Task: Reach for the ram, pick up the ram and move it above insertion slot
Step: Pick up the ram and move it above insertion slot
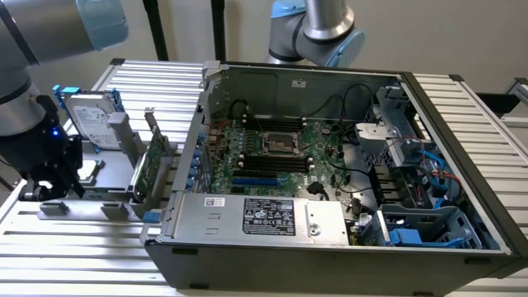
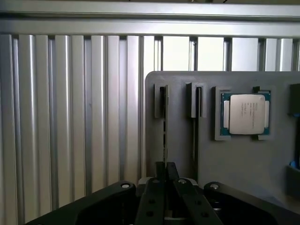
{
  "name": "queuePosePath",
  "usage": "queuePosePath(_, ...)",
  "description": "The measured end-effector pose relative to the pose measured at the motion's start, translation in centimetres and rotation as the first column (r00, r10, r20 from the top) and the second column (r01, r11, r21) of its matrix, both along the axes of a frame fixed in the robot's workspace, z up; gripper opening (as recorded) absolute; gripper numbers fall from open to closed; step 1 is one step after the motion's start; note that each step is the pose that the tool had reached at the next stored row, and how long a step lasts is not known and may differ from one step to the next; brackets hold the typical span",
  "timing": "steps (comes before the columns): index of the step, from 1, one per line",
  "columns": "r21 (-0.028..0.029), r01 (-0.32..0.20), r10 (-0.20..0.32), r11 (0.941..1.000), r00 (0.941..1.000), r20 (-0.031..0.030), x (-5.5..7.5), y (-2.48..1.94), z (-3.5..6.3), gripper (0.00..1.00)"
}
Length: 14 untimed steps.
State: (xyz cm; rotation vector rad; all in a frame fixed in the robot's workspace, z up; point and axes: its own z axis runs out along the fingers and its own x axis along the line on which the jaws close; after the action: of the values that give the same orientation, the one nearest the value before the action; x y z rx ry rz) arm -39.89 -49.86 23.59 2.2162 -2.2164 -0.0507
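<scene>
The ram (image 2: 165,124) is seen edge-on as a thin dark-green strip lifted above a slotted post of the grey holder plate (image 2: 234,159). My gripper (image 2: 164,165) has its two black fingers pressed together on the strip's near end, shut on the ram. In the exterior view the gripper (image 1: 48,185) hangs low over the holder (image 1: 107,199) at that view's left, outside the open computer case. The black memory slots (image 1: 276,163) lie on the motherboard beside the CPU socket (image 1: 278,142), well to the exterior view's right of the gripper.
A CPU chip (image 2: 245,114) sits in a recess of the holder next to a second slotted post (image 2: 195,101). A hard drive (image 1: 91,120) and an upright expansion card (image 1: 153,162) stand between gripper and case wall. A second arm (image 1: 318,28) is behind the case.
</scene>
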Motion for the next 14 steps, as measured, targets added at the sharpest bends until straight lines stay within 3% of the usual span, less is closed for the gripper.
queuePosePath(7, 0.0002, 0.0, 0.0, 1.0, 1.0, -0.0003, 0.4, 0.0, 3.17, 0.13)
queuePosePath(14, 0.0, -0.001, 0.001, 1.0, 1.0, -0.0004, 2.0, 0.0, 6.39, 0.13)
